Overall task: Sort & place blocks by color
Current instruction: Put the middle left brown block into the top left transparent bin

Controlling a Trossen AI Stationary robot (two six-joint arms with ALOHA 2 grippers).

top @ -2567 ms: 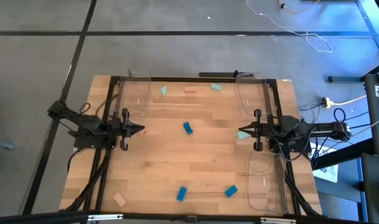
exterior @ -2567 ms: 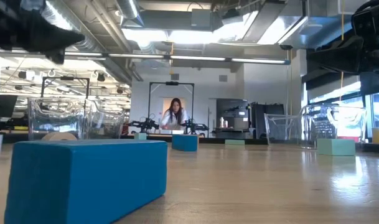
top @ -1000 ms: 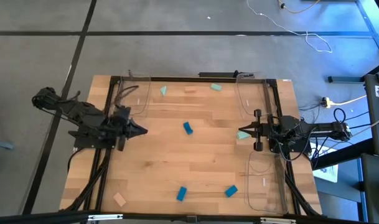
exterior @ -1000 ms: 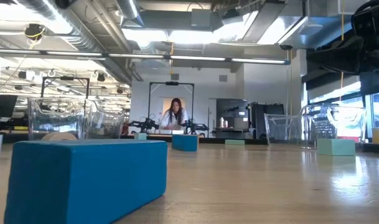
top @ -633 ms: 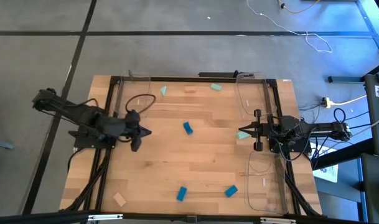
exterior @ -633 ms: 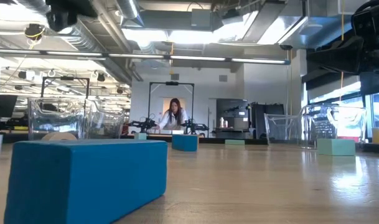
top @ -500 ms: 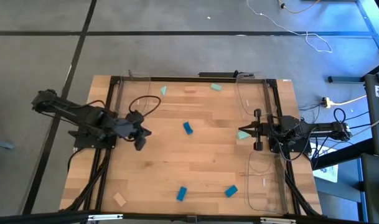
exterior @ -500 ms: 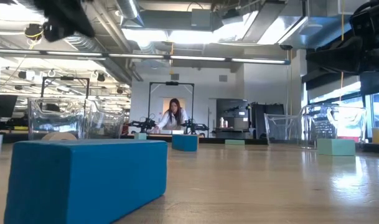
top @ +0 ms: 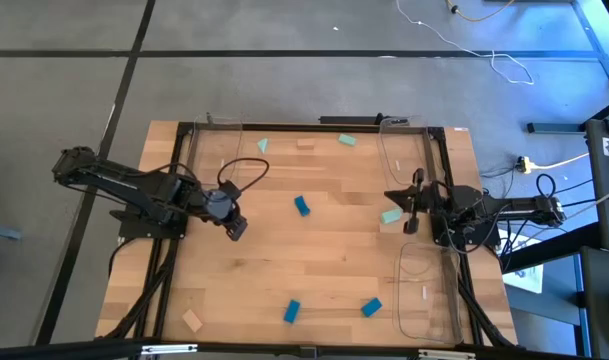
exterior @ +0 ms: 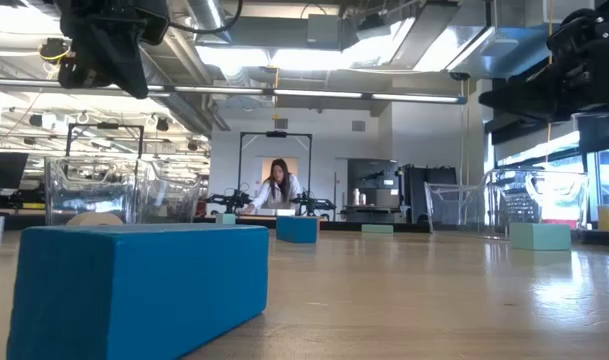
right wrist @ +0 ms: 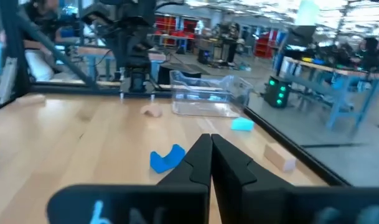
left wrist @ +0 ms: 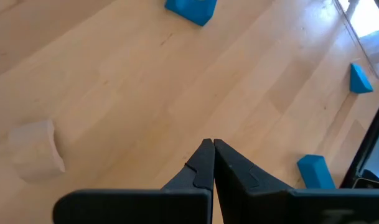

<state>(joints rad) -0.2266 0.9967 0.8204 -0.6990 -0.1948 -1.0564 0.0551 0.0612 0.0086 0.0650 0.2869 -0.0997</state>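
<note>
Both the left claw (top: 234, 226) and the right claw (top: 408, 208) are closed and empty. The blue block (top: 302, 206) is judged light, rigid and best gripped across its flat sides.

Bright, even light is falling on the table (top: 314, 270) from above; shadows under the blocks are staying small & soft. In the low view, ceiling lights (exterior: 284, 55) are glaring white & washing out that part. The big blue block (exterior: 139, 285) up close is looking a bit soft, w/ the far room looking clearer. In the right wrist view everything is looking blurry, esp. the room at the back, & windows there are glowing. The left wrist view is showing white glare in one corner.
</note>
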